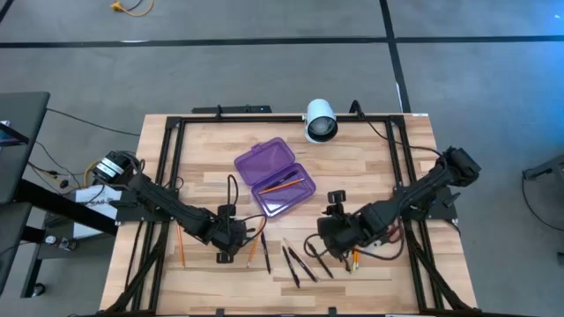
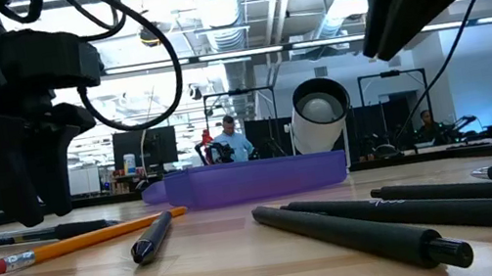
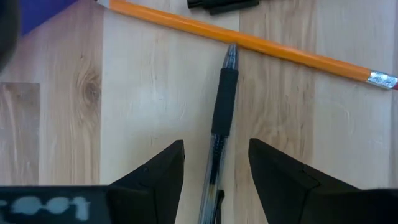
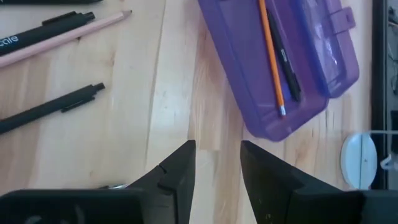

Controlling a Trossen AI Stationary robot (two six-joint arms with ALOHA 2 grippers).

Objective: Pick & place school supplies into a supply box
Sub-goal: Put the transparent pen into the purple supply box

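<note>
The purple supply box (image 1: 275,179) lies open at the table's middle, with an orange pencil (image 4: 271,56) and a black pen (image 4: 287,71) inside it. My left gripper (image 3: 216,146) is open and low over the table. Its fingers stand on either side of a clear pen with a black grip (image 3: 221,118) without touching it. An orange pencil (image 3: 261,45) lies crosswise just past that pen's tip. My right gripper (image 4: 217,146) is open above bare wood, near the box. Several black pens (image 1: 295,261) lie flat between the two grippers.
A white cylindrical camera (image 1: 320,121) stands at the far edge behind the box. Another orange pencil (image 1: 181,246) lies toward the near left corner. Orange-red pieces (image 1: 355,258) show under my right arm. Black frame rails (image 1: 169,167) run along the table's sides.
</note>
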